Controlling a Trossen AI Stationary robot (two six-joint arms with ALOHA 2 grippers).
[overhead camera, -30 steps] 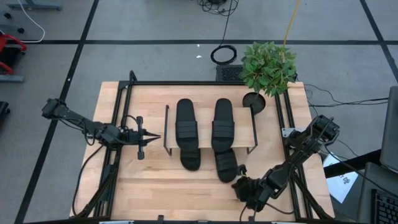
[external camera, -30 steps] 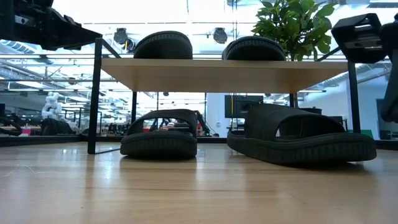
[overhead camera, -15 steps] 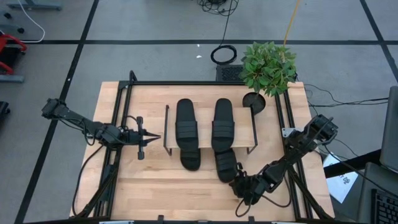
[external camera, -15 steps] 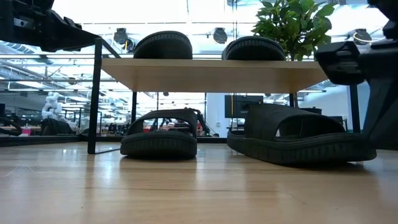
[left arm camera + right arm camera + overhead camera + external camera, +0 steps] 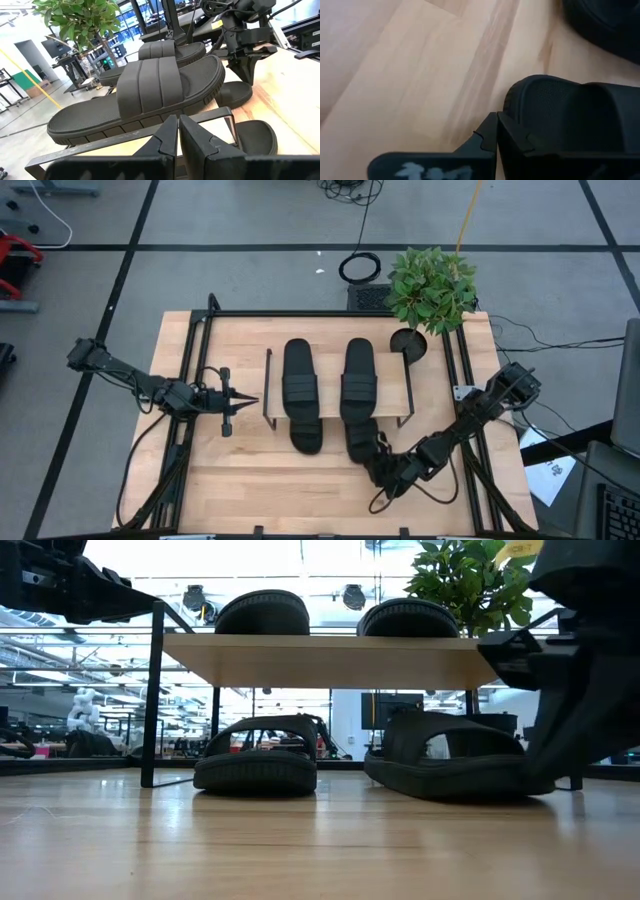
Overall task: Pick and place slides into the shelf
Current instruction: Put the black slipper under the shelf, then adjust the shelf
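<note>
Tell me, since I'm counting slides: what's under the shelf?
Two slides lie under the shelf: the left one and the right one. The right end effector is at that slide's toe end; two more sit on top.

Matt ribbed slides (image 5: 300,385), pale wood shelf (image 5: 330,660)

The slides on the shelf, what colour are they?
Both slides are matte black with ribbed straps, shown best in the left wrist view.

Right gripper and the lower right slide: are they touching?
Touching. In the right wrist view the shut right gripper presses against the rim of the lower right slide; in the high view it sits at that slide's near end.
</note>
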